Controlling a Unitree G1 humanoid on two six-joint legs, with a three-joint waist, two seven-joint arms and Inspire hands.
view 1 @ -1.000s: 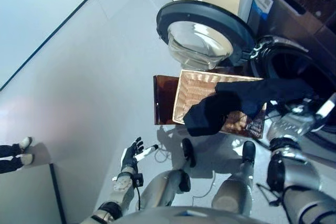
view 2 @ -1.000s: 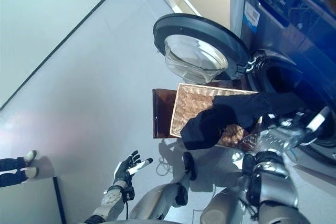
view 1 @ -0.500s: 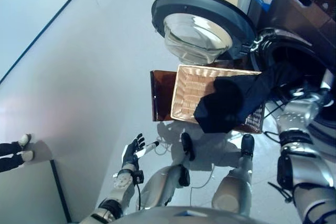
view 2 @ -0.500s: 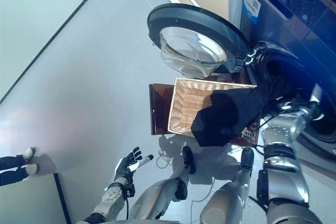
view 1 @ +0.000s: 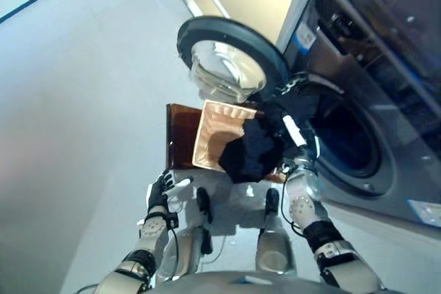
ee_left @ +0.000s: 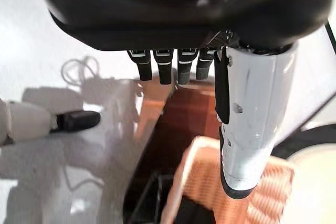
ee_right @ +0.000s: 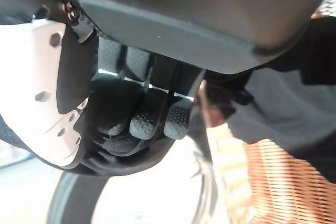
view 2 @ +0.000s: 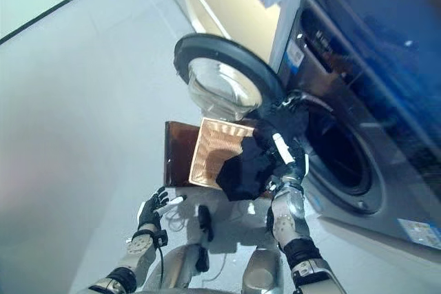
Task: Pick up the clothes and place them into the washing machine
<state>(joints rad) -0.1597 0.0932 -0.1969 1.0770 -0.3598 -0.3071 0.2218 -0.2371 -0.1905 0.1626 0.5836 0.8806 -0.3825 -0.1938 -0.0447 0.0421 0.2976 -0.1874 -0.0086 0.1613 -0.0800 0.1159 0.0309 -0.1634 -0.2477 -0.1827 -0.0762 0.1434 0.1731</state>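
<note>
Hanging from the right hand [view 1: 293, 132], the dark garment [view 1: 251, 153] drooped toward seven o'clock of that hand, out over the wicker basket [view 1: 213, 139]. The relation that mattered lay the other way: the drum opening [view 1: 348, 139] of the washing machine [view 1: 386, 101] sat at about three o'clock of the hand, close beside it, with the open round door [view 1: 227, 63] swung out at ten o'clock. The cloth's long axis ran from the hand at the rim of the opening down and away toward the basket, so most of its bulk was outside the drum. In the right wrist view the fingers [ee_right: 157, 121] were curled tight with dark fabric bunched against them, so I judged that hand clamped on the garment. The right hand was plainly the nearer one to the machine. The left hand [view 1: 162, 191] hung low at seven o'clock, well apart from basket and cloth, its fingers straight and holding nothing.

The garment was black or very dark navy, soft, crumpled into a loose lump with no clear shape; whether it was a shirt or trousers could not be told. It looked limp and likely to trail, so the hanging end would probably need carrying well past the door rim to avoid snagging.
</note>
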